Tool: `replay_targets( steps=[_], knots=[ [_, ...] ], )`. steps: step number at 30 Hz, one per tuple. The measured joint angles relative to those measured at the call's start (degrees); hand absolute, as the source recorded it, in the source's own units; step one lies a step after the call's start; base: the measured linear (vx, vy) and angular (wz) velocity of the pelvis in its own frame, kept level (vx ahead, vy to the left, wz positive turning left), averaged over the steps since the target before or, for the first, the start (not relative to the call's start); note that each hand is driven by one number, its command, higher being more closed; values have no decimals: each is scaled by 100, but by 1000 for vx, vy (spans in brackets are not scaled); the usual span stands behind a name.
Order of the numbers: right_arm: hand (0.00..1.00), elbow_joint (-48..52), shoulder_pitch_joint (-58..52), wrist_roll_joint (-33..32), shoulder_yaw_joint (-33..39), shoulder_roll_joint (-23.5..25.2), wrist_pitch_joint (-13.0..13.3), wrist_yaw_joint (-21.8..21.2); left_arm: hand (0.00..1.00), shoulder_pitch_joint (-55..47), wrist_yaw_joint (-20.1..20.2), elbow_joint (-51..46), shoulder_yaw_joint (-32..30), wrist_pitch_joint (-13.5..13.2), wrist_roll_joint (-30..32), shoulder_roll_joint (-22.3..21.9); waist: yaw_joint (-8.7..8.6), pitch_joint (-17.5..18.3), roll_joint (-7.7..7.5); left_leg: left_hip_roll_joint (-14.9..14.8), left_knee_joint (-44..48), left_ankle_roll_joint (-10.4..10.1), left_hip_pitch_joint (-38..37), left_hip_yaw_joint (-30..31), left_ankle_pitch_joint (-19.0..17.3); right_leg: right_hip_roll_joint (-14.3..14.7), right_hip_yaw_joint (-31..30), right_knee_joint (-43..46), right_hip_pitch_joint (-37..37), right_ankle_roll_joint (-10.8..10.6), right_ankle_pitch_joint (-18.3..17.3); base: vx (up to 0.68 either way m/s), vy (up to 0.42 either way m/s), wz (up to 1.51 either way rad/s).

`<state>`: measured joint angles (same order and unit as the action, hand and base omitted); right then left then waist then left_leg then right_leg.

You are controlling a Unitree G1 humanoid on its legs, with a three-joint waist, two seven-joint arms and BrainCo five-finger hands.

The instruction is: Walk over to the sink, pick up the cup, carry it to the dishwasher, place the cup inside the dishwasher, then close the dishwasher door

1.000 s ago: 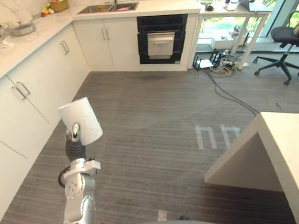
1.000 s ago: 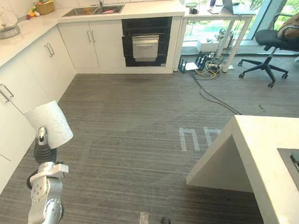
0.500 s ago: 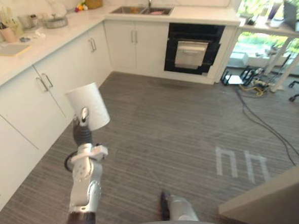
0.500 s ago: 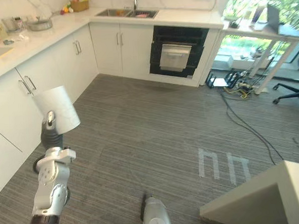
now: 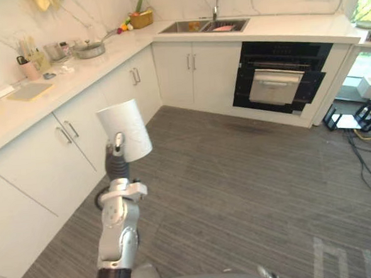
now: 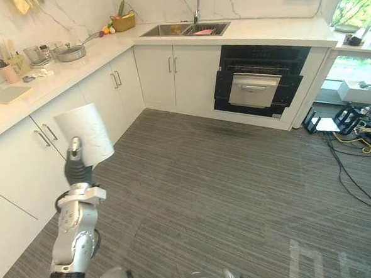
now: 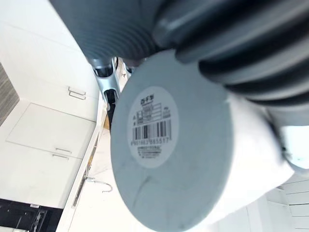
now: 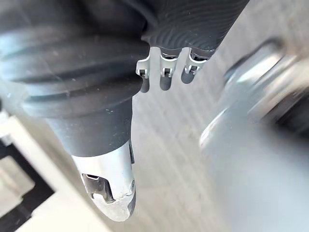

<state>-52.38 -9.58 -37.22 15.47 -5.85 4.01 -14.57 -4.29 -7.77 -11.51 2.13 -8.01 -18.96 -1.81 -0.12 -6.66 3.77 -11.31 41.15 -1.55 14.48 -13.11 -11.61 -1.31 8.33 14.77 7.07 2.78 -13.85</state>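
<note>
The white, faintly marbled, tapered cup (image 5: 124, 129) is up in the air at about 9 o'clock in the head view. It is clear of the white marble-look worktop (image 5: 74, 73) and hangs out over the grey striped floor (image 5: 238, 173). The left hand (image 5: 116, 165) has it, fingers curled round the wall from below, and the left wrist view shows the cup's labelled round bottom facing that camera.

The danger from here is the walk. The grip sits low on a tall cup, so a jolt in the stride could tip it out or let it slide through the fingers. The white handled cabinet fronts (image 5: 54, 153) are near on the 9 o'clock side, and a swing of the arm could clip them.

The black built-in dishwasher with the silver door panel (image 5: 275, 84) waits at 1 o'clock, well apart from the cup. Whether its door stands wide enough cannot be told. If it doesn't, the cup could knock the frame on entry. The steel sink (image 5: 205, 26) sits at 12 o'clock.

As for pose, the left forearm stands nearly upright, wrist on top, cup above it. The right hand (image 8: 108, 179) hangs relaxed, thumb straight, nothing in it.
</note>
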Motion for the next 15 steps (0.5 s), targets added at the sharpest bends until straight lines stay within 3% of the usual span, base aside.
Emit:
replay_targets(
  steps=[1, 2, 3, 4, 5, 6, 8, 9, 10, 11, 12, 13, 14, 15],
  knots=[
    [0, 271, 206, -265, -400, -20, 101, 8, 100, -139, 83, -81, -28, -17, 6, 104, 26, -1, -50, 255, -1787, -106, -93, 73, 326, -98, -152, -181, 181, -135, 3, 483, 127, -64],
    [0, 563, 395, -479, -617, -21, 186, 27, 100, -267, 196, -181, -14, -25, 19, 105, 19, -18, -2, 302, -2939, -341, -34, 97, 677, -105, -242, -330, 377, -227, -33, 605, 205, -58],
    [0, 701, 517, -743, -751, -28, 329, 98, 100, -264, 286, -113, 21, -67, 28, 114, 14, -13, 31, 300, -3204, -517, 140, 112, 782, -108, -305, -441, 551, -433, -162, 512, 208, -36],
    [0, 701, 561, -852, -786, -16, 404, 130, 100, -261, 334, -66, 20, -82, 28, 117, 17, -13, 46, 275, -3254, -535, 180, 64, 783, -109, -321, -467, 694, -511, -263, 404, 195, -25],
    [0, 694, 579, -948, -810, -5, 472, 151, 100, -255, 376, -17, 18, -111, 28, 130, 23, -25, 55, 256, -3183, -470, 188, 52, 961, -108, -368, -481, 845, -577, -380, 507, 259, -31],
    [0, 662, 595, -1093, -811, 101, 536, 243, 100, -240, 446, 132, -44, -158, 26, 222, 64, -9, -87, 360, -2760, -416, 148, 50, 1338, -308, -503, -409, 1039, -606, -592, 635, 330, -42],
    [0, 689, 637, -1287, -797, 94, 591, 267, 100, -234, 491, 173, -230, -160, 23, 217, 79, -33, -195, 574, -2056, -194, 270, 264, 1200, -536, -628, 135, 960, -521, -585, 539, 303, -38],
    [0, 752, 594, -1361, -713, 75, 577, 267, 100, -214, 518, 156, -364, -161, 8, 233, 84, -55, -249, 738, -1779, 67, 239, 313, 1060, -712, -614, 799, 805, -516, -552, 542, 314, -24],
    [0, 919, 551, -1366, -547, 131, 539, 267, 100, -184, 558, 152, -489, -165, 16, 263, 41, -135, -443, 1002, -1793, 325, -61, 167, 897, -1062, -614, 1786, 521, -728, -392, 529, 294, -21],
    [0, 1002, 551, -1349, -484, 163, 531, 270, 100, -171, 564, 152, -546, -165, 17, 293, 19, -189, -554, 1161, -1872, 427, -279, 78, 826, -1284, -634, 2414, 318, -919, -176, 503, 265, -16],
    [0, 1161, 519, -1293, -383, 223, 530, 274, 100, -173, 583, 147, -582, -165, 18, 355, 4, -202, -689, 1376, -1985, 551, -569, -26, 695, -1630, -653, 3320, -63, -1027, 362, 452, 202, -17],
    [0, 1320, 497, -1169, -342, 253, 540, 285, 100, -183, 614, 128, -581, -165, 41, 408, -39, -213, -741, 1550, -2061, 643, -909, -94, 486, -1930, -634, 4263, -459, -929, 872, 523, 213, -24],
    [0, 1482, 466, -1050, -354, 304, 575, 284, 100, -191, 615, 111, -578, -174, 97, 412, -75, -273, -685, 1590, -2118, 757, -1263, -99, 308, -1889, -593, 4966, -890, -696, 663, 520, 195, -21],
    [0, 1622, 412, -988, -371, 364, 584, 282, 100, -196, 615, 112, -566, -180, 127, 413, -93, -287, -632, 1585, -2181, 788, -1431, -73, 239, -1777, -559, 5190, -1105, -614, 537, 407, 113, -4]
  ],
)
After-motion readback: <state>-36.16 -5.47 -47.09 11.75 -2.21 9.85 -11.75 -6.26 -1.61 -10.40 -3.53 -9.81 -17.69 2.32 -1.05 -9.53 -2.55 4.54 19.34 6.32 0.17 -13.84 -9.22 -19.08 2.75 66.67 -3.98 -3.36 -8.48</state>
